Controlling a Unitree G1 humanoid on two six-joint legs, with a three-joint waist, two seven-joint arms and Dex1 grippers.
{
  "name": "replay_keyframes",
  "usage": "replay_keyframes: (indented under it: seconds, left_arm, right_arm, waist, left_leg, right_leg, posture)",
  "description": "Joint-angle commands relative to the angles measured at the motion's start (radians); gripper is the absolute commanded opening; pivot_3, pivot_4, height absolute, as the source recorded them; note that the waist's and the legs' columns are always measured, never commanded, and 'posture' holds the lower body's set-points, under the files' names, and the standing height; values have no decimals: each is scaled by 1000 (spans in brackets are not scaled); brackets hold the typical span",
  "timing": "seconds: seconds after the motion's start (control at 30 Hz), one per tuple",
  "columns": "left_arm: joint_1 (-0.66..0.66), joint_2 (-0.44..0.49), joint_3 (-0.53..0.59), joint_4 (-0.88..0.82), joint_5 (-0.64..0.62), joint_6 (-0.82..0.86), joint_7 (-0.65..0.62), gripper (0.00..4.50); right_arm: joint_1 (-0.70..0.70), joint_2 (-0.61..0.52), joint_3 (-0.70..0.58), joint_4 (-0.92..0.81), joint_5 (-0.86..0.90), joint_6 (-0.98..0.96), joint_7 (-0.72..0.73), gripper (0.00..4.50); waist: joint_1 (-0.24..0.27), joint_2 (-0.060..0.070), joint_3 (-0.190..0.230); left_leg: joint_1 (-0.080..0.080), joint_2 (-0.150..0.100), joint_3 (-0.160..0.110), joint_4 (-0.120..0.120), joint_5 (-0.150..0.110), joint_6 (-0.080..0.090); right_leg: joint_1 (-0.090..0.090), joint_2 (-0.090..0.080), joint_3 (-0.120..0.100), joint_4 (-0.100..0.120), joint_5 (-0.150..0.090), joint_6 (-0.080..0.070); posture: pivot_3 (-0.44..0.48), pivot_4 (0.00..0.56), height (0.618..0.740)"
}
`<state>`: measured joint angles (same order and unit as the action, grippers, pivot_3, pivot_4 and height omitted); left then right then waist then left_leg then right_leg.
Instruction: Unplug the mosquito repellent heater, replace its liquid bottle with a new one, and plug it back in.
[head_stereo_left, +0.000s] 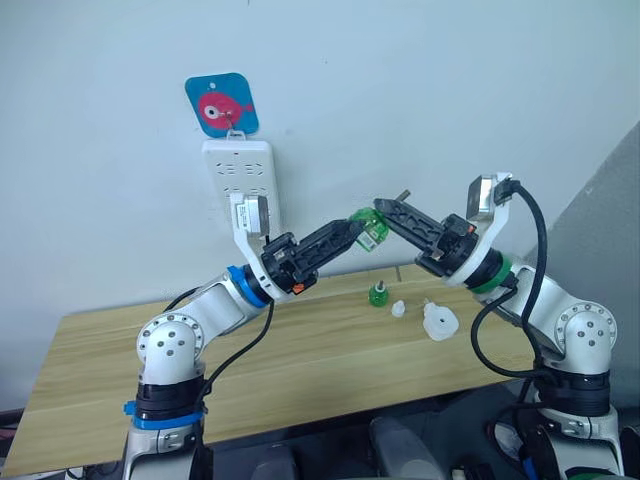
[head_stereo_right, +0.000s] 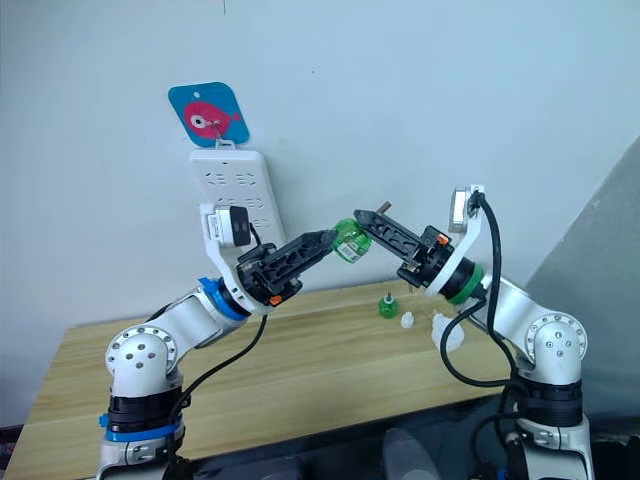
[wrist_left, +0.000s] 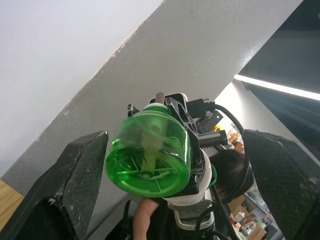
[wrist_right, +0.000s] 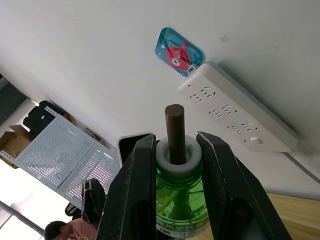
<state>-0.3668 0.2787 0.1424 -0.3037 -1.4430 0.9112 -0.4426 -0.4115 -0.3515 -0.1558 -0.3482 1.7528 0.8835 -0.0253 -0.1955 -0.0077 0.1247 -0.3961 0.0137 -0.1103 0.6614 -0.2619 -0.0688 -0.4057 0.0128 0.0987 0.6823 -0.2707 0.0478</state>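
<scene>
A green liquid bottle (head_stereo_left: 372, 230) with a brown wick (wrist_right: 174, 130) hangs in the air in front of the wall. My right gripper (head_stereo_left: 381, 209) is shut on its white neck. My left gripper (head_stereo_left: 351, 231) is open, its fingers (wrist_left: 75, 185) on either side of the bottle's base (wrist_left: 150, 155) without touching it. The white mosquito repellent heater (head_stereo_left: 440, 322) lies unplugged on the wooden table (head_stereo_left: 300, 370), at its right end. Beside it stand a second small green bottle (head_stereo_left: 378, 294) and a little white cap (head_stereo_left: 398, 309).
A long white power strip (head_stereo_left: 243, 180) hangs on the wall under a blue fish hook (head_stereo_left: 222, 104), just behind my left wrist. A grey partition (head_stereo_left: 610, 230) stands right of the table. A person (wrist_right: 55, 231) sits far behind.
</scene>
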Motion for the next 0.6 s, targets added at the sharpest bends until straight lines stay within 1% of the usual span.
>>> replay_keyframes:
  seconds: [0.03,0.47,0.53,0.6]
  left_arm:
    - [-10,-17,-13,-33,-16,-16,8,4500]
    - [-15,-38,-16,-7,-12,-29,29,4500]
    - [-15,-41,-18,-6,-7,-31,32,4106]
    - [-16,-46,-24,-6,2,-36,33,3589]
  right_arm:
    - [-7,-8,-3,-23,39,-25,15,838]
    - [-16,-4,37,-50,79,-62,-23,838]
    - [-18,-4,42,-53,81,-69,-28,838]
    - [-23,-2,49,-55,82,-75,-35,838]
  waist:
    - [0,0,0]
    - [0,0,0]
    - [1,1,0]
    - [1,1,0]
  left_leg:
    - [0,0,0,0,0,0]
    - [0,0,0,0,0,0]
    - [0,0,0,0,0,0]
    - [0,0,0,0,0,0]
  right_leg:
    - [0,0,0,0,0,0]
    - [0,0,0,0,0,1]
    - [0,0,0,0,-1,1]
    - [0,0,0,0,-1,1]
  posture:
    - [-213,65,734]
    - [-212,67,734]
    - [-212,67,734]
    - [-212,67,734]
